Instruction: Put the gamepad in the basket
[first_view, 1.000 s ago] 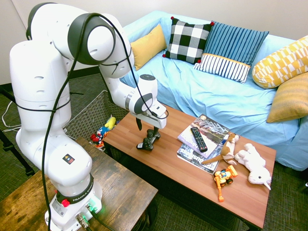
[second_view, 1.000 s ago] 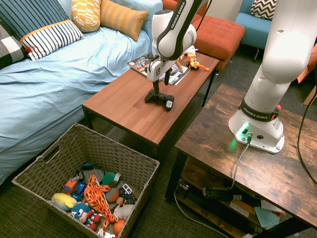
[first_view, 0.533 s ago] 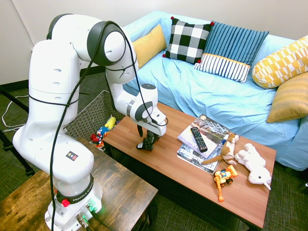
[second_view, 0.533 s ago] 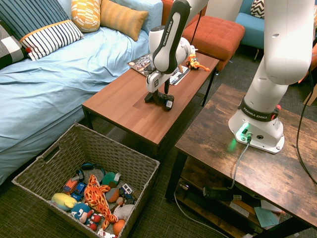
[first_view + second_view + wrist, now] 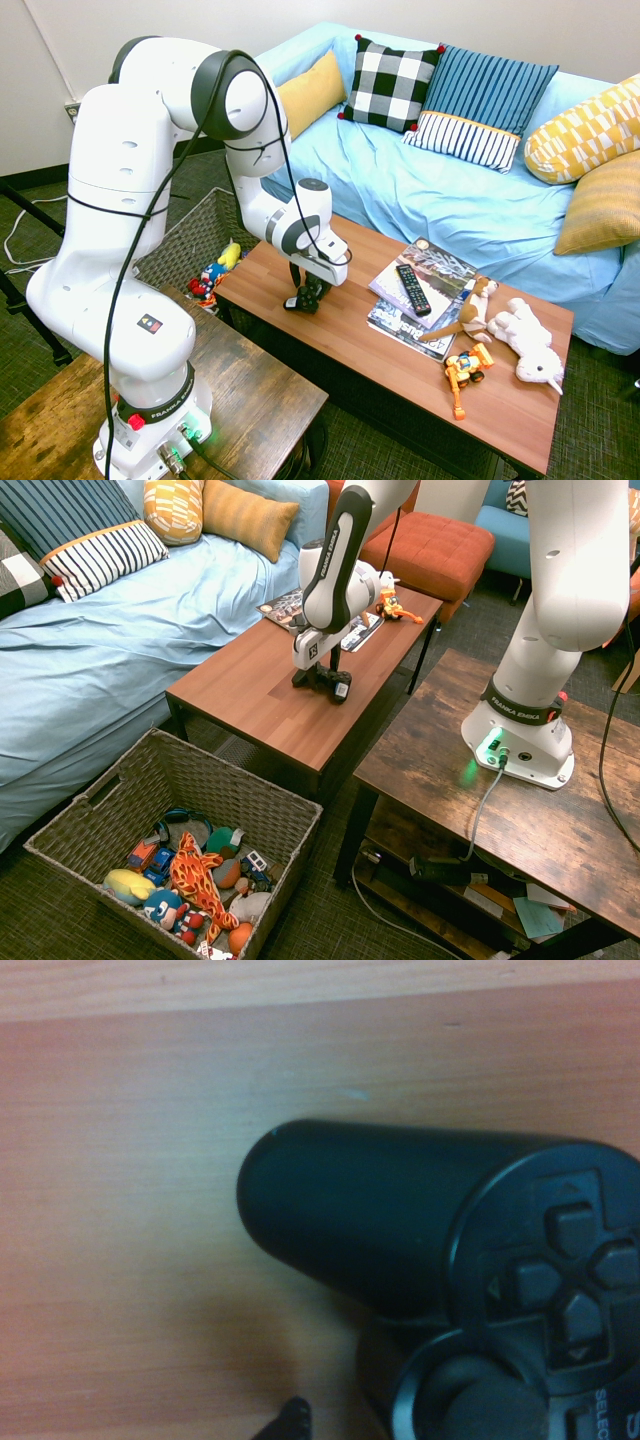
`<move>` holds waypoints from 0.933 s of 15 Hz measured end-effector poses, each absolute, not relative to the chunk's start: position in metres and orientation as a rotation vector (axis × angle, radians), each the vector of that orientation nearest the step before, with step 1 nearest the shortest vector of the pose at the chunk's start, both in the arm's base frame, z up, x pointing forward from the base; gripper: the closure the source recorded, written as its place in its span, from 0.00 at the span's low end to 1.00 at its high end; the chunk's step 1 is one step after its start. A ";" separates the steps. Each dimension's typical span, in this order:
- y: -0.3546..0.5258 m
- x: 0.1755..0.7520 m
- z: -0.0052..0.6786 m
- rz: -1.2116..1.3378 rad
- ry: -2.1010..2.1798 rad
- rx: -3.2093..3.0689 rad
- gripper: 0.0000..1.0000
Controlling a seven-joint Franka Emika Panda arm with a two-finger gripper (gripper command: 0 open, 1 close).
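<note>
First exterior view: my claw points straight down at the small black plastic gamepad, which lies on the left part of the long reddish-brown wooden table. My fingers stand apart; I cannot tell whether they touch the gamepad, and it rests on the table. To the right lie a slim black remote control on a stack of magazines, a brown and white plush dog, a white plush animal and a small orange toy digger. Behind the table stands a sofa under a light blue cover, with a black and white checked cushion. The large grey woven wicker basket sits on the floor to the left, beyond the table's end, with toys in it.

Second exterior view: my claw is above the gamepad near the middle of the table. The basket stands on the floor in the near left corner, well apart from the gamepad, holding a jumble of coloured toys.

Wrist view: one rounded handle, the arrow pad and a thumbstick of the gamepad fill the frame, lying flat on the wood grain of the table.
</note>
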State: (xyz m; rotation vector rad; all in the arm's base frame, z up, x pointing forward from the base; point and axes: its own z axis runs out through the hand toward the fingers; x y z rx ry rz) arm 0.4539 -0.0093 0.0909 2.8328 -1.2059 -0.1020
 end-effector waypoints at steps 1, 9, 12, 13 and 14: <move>-0.010 0.454 0.089 -0.101 -1.212 2.832 1.00; -0.012 0.457 0.091 -0.104 -1.248 2.851 1.00; 0.000 0.471 0.132 -0.079 -1.245 2.894 1.00; 0.009 0.475 0.150 -0.069 -1.226 2.914 1.00; 0.024 0.478 0.168 -0.053 -1.196 2.936 1.00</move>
